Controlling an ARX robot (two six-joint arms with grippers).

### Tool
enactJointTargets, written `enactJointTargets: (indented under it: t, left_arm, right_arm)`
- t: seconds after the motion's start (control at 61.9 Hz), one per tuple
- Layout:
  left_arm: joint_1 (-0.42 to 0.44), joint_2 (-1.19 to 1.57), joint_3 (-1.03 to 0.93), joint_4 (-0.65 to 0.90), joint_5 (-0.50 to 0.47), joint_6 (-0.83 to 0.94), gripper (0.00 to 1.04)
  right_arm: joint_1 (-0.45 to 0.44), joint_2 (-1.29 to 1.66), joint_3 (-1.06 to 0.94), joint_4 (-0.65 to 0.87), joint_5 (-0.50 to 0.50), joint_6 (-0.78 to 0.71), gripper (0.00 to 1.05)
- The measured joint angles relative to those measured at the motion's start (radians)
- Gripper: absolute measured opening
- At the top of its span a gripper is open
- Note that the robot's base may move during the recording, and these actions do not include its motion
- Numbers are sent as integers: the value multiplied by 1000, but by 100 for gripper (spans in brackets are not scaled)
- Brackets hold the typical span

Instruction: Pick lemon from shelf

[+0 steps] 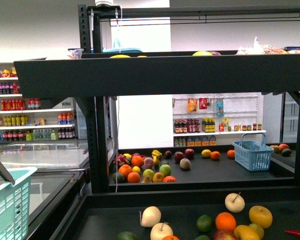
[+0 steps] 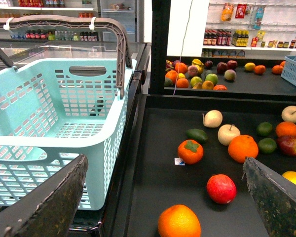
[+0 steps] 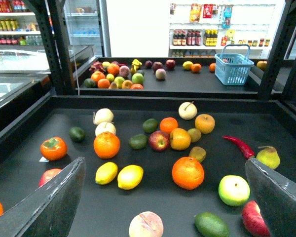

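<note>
Two yellow lemons lie side by side on the black shelf [image 3: 158, 200] in the right wrist view: a smaller oval lemon [image 3: 106, 173] and a plumper one [image 3: 130, 177]. My right gripper [image 3: 164, 163] hangs open above the deck, with both lemons between its fingers, nearer one finger [image 3: 54, 202]. My left gripper [image 2: 165, 159] is open over the deck's end beside the basket, over a red apple [image 2: 221, 188] and an orange [image 2: 178, 222]. A yellow fruit [image 2: 293, 178] peeks from behind its finger; I cannot tell its kind. Neither gripper shows in the front view.
A teal basket [image 2: 64, 98] stands just off the shelf's end. Oranges [image 3: 188, 173], a peach [image 3: 146, 224], an avocado [image 3: 211, 224], a green apple [image 3: 234, 190] and a red chilli [image 3: 240, 146] lie around the lemons. A blue basket [image 1: 253, 155] sits on the far deck.
</note>
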Motion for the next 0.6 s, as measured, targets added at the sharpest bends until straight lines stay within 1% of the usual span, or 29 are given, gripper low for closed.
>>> enactJointTargets:
  t: [0.032,0.097,0.21,0.323,0.372,0.404,0.469,0.533,0.598]
  left_arm:
    - [7,25,1,2,26,-67,97]
    - [19,83,9,42,61,-136,97]
    - [89,280,101,171,161,-234,97]
    - [222,537,264,295,321,-360,97]
    - [303,664,348,332,402,-448,97]
    - [354,748,402,355,435,-522,97]
    - [427,912,494,401,459,-671,97]
    - [461,1035,557,446,467,-761,97]
    - [474,1154,618,489,479,-851,97]
  right_arm:
    - [0,0,0,0,0,0,97]
    - [0,0,0,0,0,0,97]
    - [0,0,0,0,0,0,97]
    - [0,0,0,0,0,0,97]
    - [0,0,0,0,0,0,97]
    - [0,0,0,0,0,0,97]
    - [0,0,0,0,0,0,97]
    - [0,0,0,0,0,0,97]
    - [0,0,0,0,0,0,97]
